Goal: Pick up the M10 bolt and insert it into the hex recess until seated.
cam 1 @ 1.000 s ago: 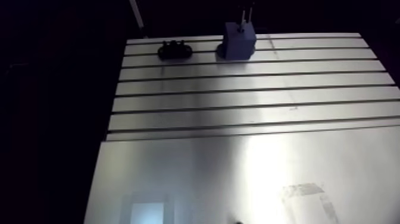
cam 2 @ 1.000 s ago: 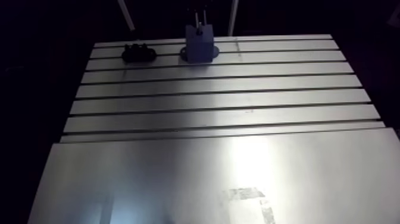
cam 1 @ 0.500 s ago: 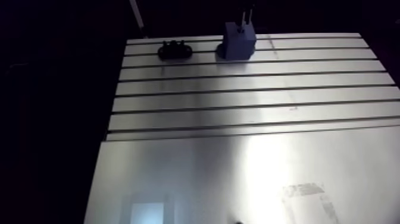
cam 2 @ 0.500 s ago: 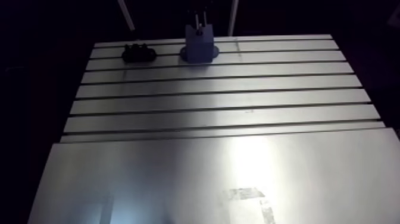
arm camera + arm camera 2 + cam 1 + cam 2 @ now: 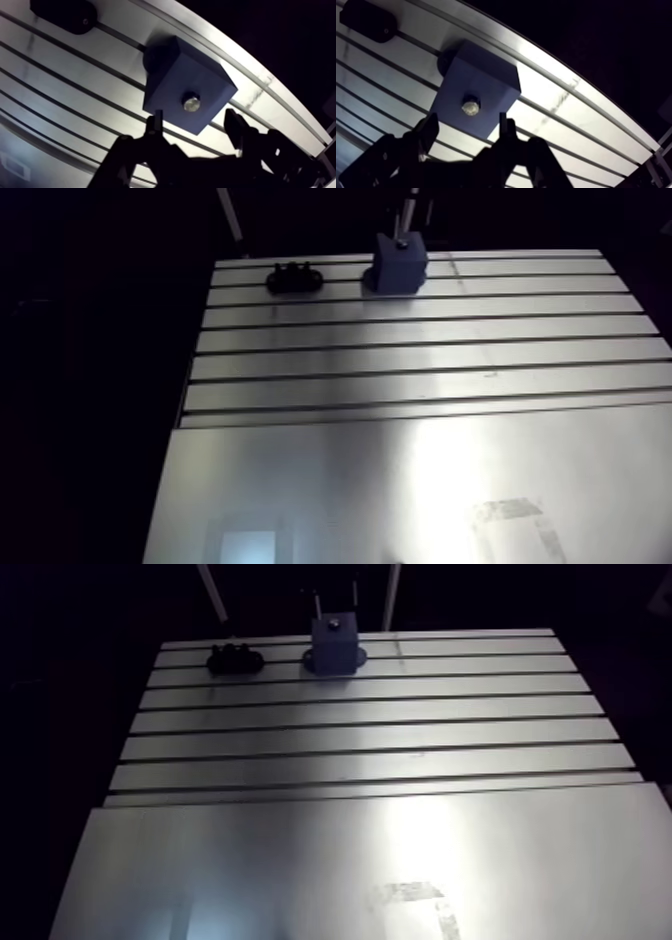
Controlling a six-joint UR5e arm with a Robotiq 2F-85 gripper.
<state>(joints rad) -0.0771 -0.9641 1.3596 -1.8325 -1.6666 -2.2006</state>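
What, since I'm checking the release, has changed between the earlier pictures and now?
The gripper has opened: its fingers, close together over the blue block earlier, now stand apart, empty. The bolt now shows in the block's top. Block, black holder and table stayed put; the camera shifted slightly.

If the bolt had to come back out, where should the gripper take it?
Only the bolt end shows, in the block top face. Take that end from straight above, the open gripper straddling it. Whether it stands proud enough to pinch cannot be told.
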